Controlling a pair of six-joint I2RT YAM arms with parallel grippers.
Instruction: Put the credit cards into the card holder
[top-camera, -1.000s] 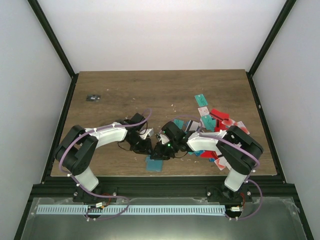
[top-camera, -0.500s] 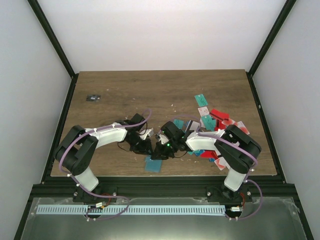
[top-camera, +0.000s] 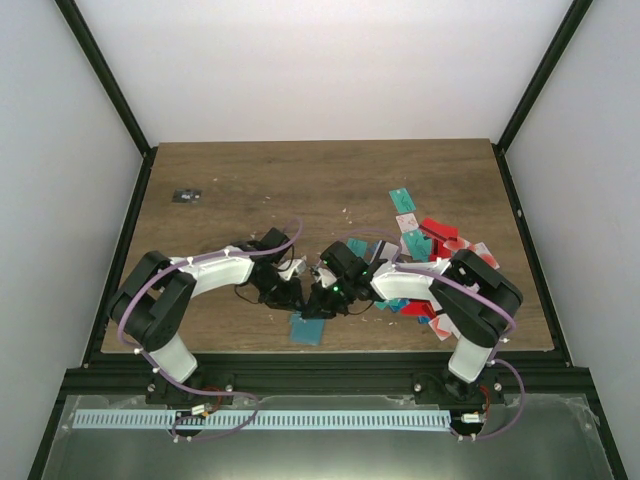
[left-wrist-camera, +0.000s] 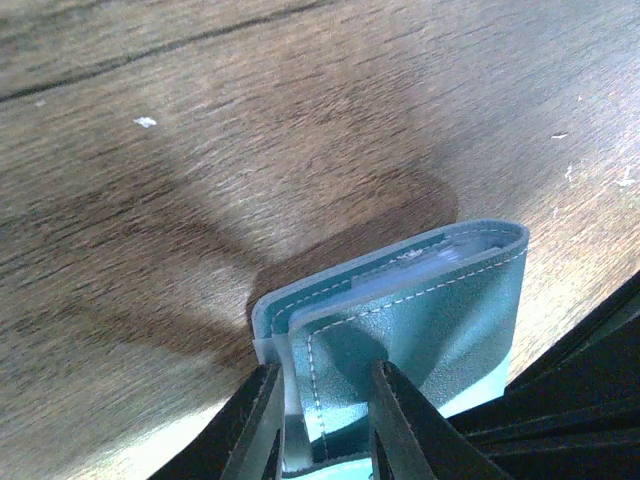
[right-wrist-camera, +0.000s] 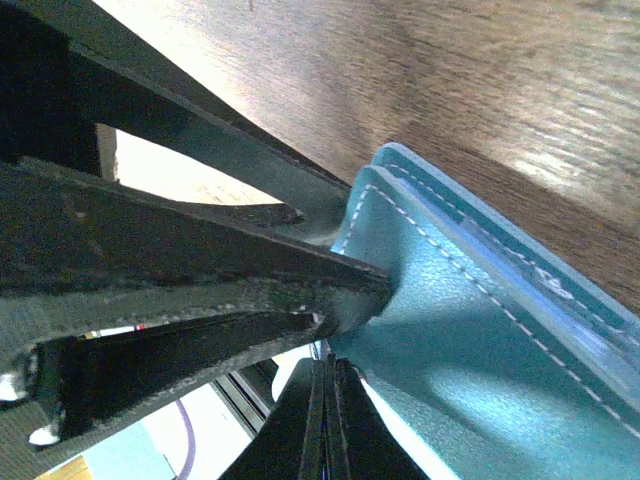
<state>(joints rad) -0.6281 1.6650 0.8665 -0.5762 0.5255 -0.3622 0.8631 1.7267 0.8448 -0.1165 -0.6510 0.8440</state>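
The blue-grey card holder (top-camera: 310, 329) lies near the table's front edge, its top flap (left-wrist-camera: 430, 310) lifted. My left gripper (top-camera: 297, 292) meets it from the left. In the left wrist view the gripper (left-wrist-camera: 325, 385) is part open around the holder's near edge. My right gripper (top-camera: 319, 297) comes from the right, its jaws (right-wrist-camera: 328, 365) pressed together at the holder's edge. The left fingers (right-wrist-camera: 200, 250) show there, part open around the holder's corner. The credit cards (top-camera: 430, 250) lie heaped at the right.
A tiny black object with white marks (top-camera: 185, 195) lies at the far left. The front table edge (top-camera: 320, 350) is just below the holder. Black frame posts (top-camera: 520, 110) stand at the table's sides. Both arms crowd the front middle.
Both grippers have stayed close together over the holder. The holder and the card heap have not moved.
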